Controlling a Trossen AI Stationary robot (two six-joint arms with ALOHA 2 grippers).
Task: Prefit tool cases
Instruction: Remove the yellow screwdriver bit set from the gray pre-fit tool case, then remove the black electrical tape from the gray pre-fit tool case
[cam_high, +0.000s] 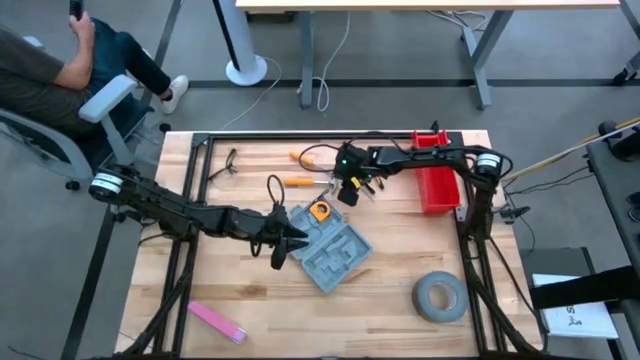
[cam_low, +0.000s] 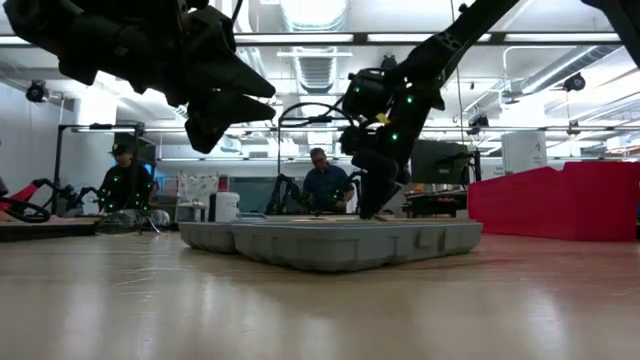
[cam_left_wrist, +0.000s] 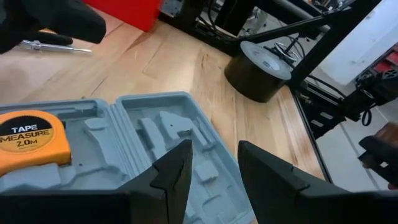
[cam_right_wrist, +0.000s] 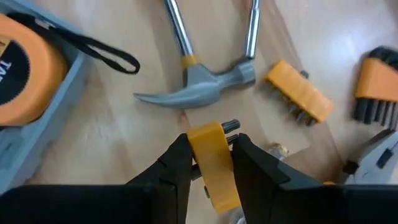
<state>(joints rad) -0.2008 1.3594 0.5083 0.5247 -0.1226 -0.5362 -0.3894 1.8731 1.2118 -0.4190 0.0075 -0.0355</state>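
Observation:
The blue-grey tool case (cam_high: 332, 252) lies open on the wooden table, both halves flat, moulded recesses up (cam_left_wrist: 168, 134). An orange tape measure (cam_high: 319, 211) sits in its far half (cam_left_wrist: 28, 140). My left gripper (cam_high: 290, 243) hovers open over the case's left side (cam_left_wrist: 214, 165), with nothing between its fingers. My right gripper (cam_high: 352, 193) is just beyond the case's far edge, shut on a small yellow bit holder (cam_right_wrist: 211, 163). A hammer (cam_right_wrist: 199, 78) lies on the table below it. My right gripper pinches the yellow bit holder by its two flat sides (cam_right_wrist: 208, 146) between its two fingers. The fingers slant down from the far right. The holder lies along the fingers, its metal bits (cam_right_wrist: 231, 126) sticking out sideways, across the fingers, above the wood near the hammer's head.
A red bin (cam_high: 437, 180) stands at the far right and a grey tape roll (cam_high: 440, 297) at the near right. A second yellow bit holder (cam_right_wrist: 297, 90), a hex key set (cam_right_wrist: 376, 87), a screwdriver (cam_high: 300, 182) and a pink bar (cam_high: 216, 322) lie about. A person sits beyond the table's far left corner.

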